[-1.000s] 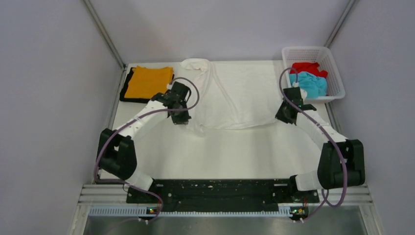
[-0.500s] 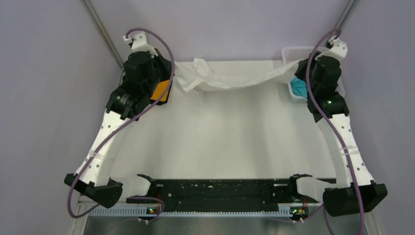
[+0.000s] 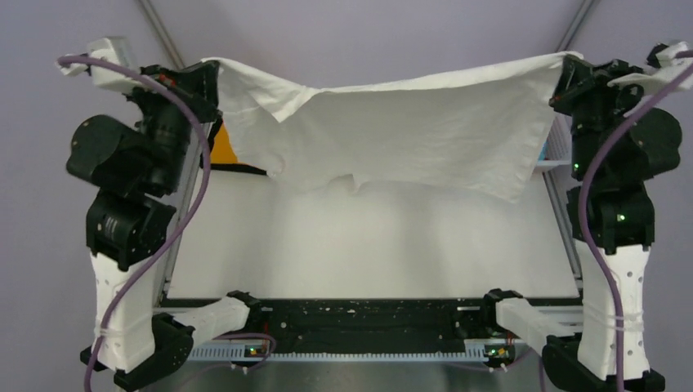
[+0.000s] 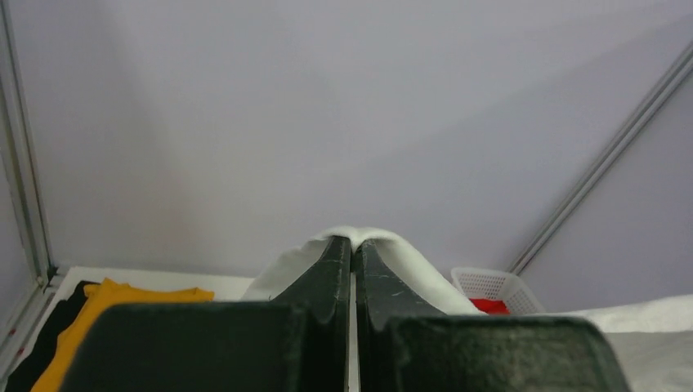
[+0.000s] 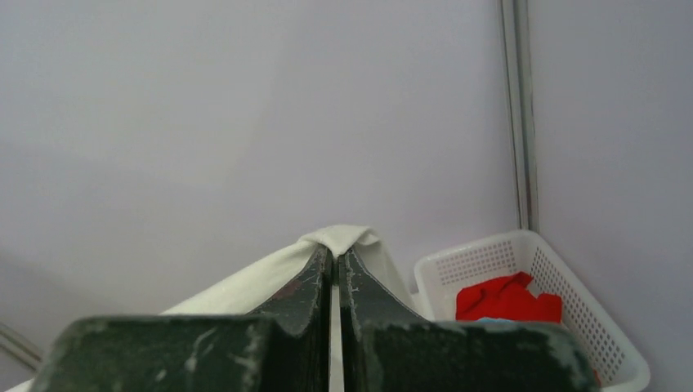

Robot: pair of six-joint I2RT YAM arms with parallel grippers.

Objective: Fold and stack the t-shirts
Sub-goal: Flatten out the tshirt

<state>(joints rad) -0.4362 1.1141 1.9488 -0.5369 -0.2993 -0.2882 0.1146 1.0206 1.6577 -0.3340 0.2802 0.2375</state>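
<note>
I see left pincer [image 4: 353, 245] clamped on one corner of white shirt [image 3: 409, 131], right pincer [image 5: 334, 257] clamped on other. Shirt hangs stretched between them, high above table [image 3: 368, 245]. Orange shirt [image 3: 222, 151] lies far left on table; red shirt [image 5: 507, 298] in basket [image 5: 490, 261].

No legible text or labels.
</note>
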